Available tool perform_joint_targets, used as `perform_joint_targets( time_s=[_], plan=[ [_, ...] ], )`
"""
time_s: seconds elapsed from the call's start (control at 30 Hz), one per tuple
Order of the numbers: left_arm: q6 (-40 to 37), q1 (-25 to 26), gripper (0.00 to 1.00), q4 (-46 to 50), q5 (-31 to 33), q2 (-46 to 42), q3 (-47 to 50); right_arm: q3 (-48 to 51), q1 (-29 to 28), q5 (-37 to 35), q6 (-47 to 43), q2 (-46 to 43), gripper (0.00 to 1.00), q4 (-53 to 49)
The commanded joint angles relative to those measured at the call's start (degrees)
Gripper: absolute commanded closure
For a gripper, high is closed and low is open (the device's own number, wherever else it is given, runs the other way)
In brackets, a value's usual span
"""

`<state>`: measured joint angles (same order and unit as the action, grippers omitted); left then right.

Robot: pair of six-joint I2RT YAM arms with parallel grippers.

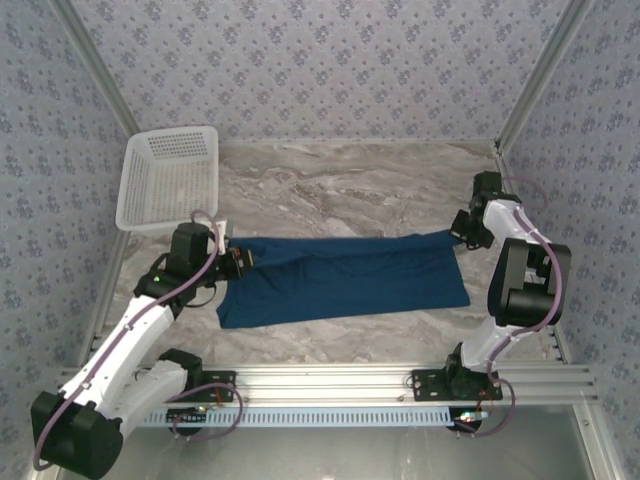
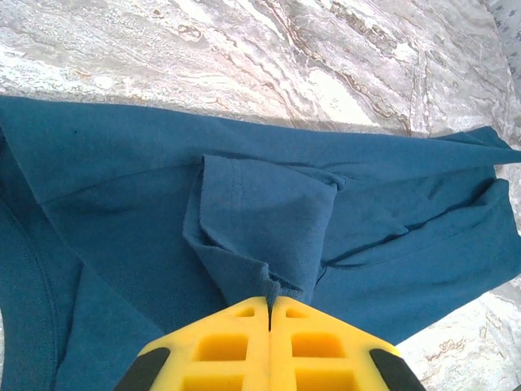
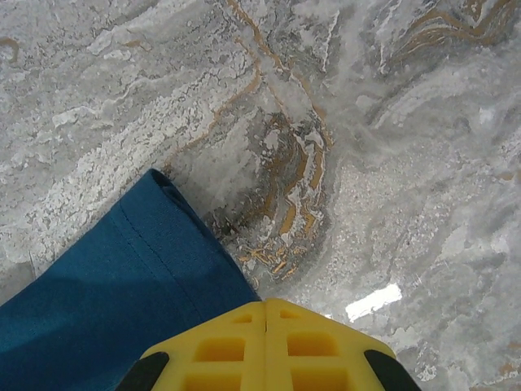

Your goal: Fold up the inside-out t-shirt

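Observation:
The inside-out t-shirt is dark navy and lies stretched left to right across the marble table, its far edge drawn taut between both grippers. My left gripper is at its left end. In the left wrist view the yellow fingers are shut, and a bunched fold of the t-shirt is pinched at the gripper tips. My right gripper is at the far right corner, which is pulled to a point. There the t-shirt's stitched hem runs into the closed tips of the right gripper.
A white lattice basket sits at the back left, just beyond the left gripper. An aluminium rail borders the near edge. Bare marble table lies beyond the shirt, and patterned walls close in on three sides.

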<state>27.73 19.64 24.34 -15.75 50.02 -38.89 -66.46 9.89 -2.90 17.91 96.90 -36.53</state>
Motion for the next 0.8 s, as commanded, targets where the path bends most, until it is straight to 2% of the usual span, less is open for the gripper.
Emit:
perform_joint_targets(
  time_s=[0.0,0.27,0.4,0.6,0.7,0.77],
  plan=[
    [-0.05,0.22,1.00,1.15,1.07,-1.75,-2.50,0.96,0.50,-1.76,-0.51,-1.66,1.00,-1.18],
    [1.07,0.22,1.00,1.19,1.37,-6.70,0.58,3.53,0.33,-2.39,-0.07,0.37,0.98,1.16],
    [4.12,0.22,1.00,1.53,1.43,-7.39,4.09,5.48,-0.33,-2.43,-0.05,1.34,0.95,1.82],
    [7.55,0.22,1.00,-0.10,-0.69,-5.29,9.94,6.65,-1.21,-2.66,1.03,0.43,0.79,1.82],
    [7.26,0.22,1.00,-0.44,-1.08,-4.51,10.50,7.25,-2.70,-3.89,1.63,-4.82,0.68,1.82],
    [6.98,0.24,1.00,-0.92,-1.24,-3.76,10.97,8.37,-5.59,-3.06,1.69,-8.95,0.60,5.81]
  ],
)
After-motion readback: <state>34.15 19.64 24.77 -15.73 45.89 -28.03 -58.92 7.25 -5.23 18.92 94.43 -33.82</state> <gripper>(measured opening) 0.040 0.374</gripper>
